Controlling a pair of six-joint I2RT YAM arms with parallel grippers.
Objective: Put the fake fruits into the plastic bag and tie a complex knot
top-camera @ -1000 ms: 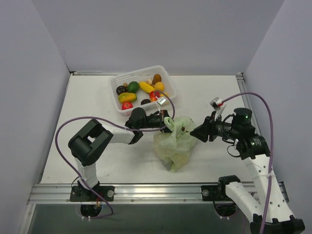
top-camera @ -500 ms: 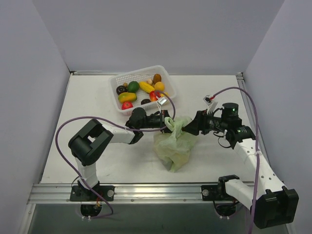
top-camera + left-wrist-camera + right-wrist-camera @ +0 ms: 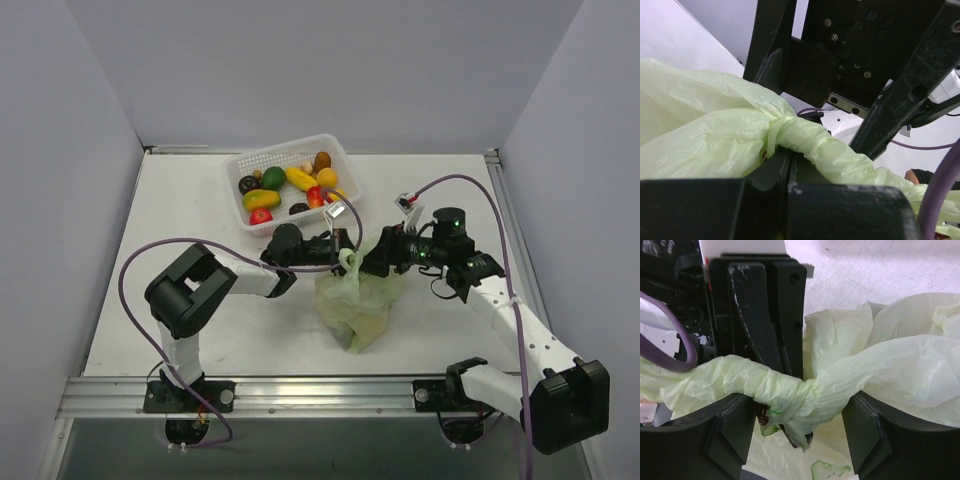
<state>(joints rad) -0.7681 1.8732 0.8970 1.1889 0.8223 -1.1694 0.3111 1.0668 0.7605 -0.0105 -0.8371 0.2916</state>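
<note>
The pale-green plastic bag (image 3: 358, 305) lies mid-table, its top twisted into a knotted strand (image 3: 790, 392). My left gripper (image 3: 343, 248) reaches in from the left and is shut on the plastic bag at that strand; in the left wrist view its jaws (image 3: 789, 156) are pressed together under the twist. My right gripper (image 3: 372, 262) comes from the right and is open, one finger on each side of the knot (image 3: 797, 405), not pinching it. Several fake fruits (image 3: 300, 180) lie in the white basket. The bag's contents are hidden.
The white perforated basket (image 3: 285, 150) stands just behind the left gripper, at the back centre of the table. The left arm's purple cable (image 3: 190, 243) loops over the table to the left. Grey walls enclose three sides.
The right arm has swung left to the bag and its jaws have opened wider, now straddling the knot. The left gripper has stayed shut on the bag in place.
</note>
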